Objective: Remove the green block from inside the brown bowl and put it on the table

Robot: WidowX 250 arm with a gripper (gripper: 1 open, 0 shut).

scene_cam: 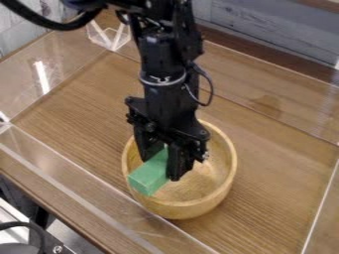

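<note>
Spanning wood-grain table [284, 119], acrylic walls [34, 60]

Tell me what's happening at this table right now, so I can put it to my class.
A single robot arm's end effector points straight down over the brown bowl and is shut on the green block. The block hangs tilted, its lower end at the bowl's near-left rim, so it is not yet clear of the bowl or set on the table.
</note>
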